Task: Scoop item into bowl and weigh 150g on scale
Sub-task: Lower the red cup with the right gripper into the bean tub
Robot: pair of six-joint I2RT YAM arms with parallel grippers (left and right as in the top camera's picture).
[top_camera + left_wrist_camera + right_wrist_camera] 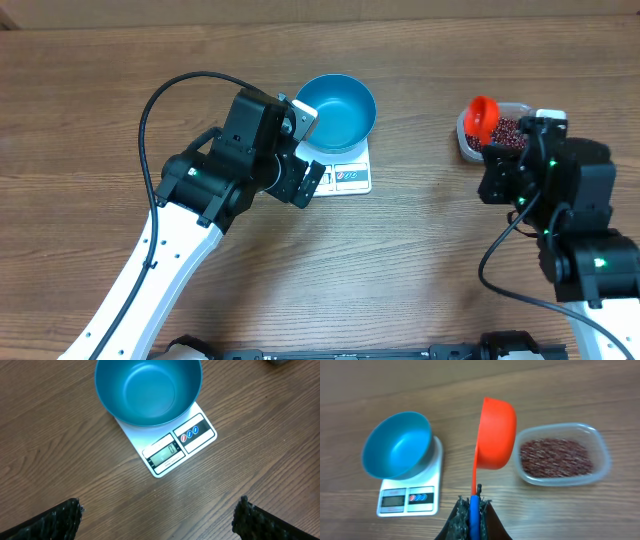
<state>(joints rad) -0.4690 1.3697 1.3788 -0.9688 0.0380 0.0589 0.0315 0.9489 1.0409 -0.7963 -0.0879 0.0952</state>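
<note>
At the bottom centre of the right wrist view the right pincer (474,506) is clenched on the thin blue handle (475,510) of an orange scoop (496,435), its dark fingers cut off by the lower edge. The scoop stands on edge above it, its back toward the camera, so what it carries cannot be made out. Beyond it, at right, the dark red-brown beans (555,457) lie in a clear tub (560,478) on the table (470,390). From overhead the scoop and the right arm cover part of that tub. At left the white scale (410,501) carries the blue bowl (397,445) on its far part, and the display (393,500) is too small to read. In the left wrist view the left pincer (160,520) is released. Its two dark fingers (57,520) sit in the bottom corners, wide apart, clipped by the edge and touching nothing. Farther up, the bowl on the scale is cut by the top edge, its blue inside showing.
</note>
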